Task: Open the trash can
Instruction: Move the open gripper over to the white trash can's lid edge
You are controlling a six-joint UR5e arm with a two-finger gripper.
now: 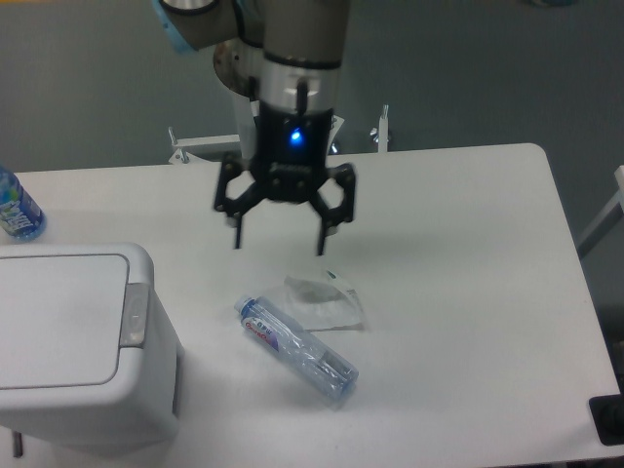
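Observation:
The trash can (pixel 78 341) is a large boxy white bin at the front left of the table. Its flat white lid (pixel 58 317) is down and a grey push-tab (pixel 135 314) sits on its right rim. My gripper (pixel 280 244) hangs above the table's middle, to the right of and behind the bin. Its two black fingers are spread apart and hold nothing.
A clear plastic bottle (pixel 295 349) lies on its side right of the bin. A crumpled clear wrapper (pixel 325 298) lies just behind it, below the gripper. A blue-labelled bottle (pixel 17 207) stands at the left edge. The white table (pixel 468 263) reaches far right.

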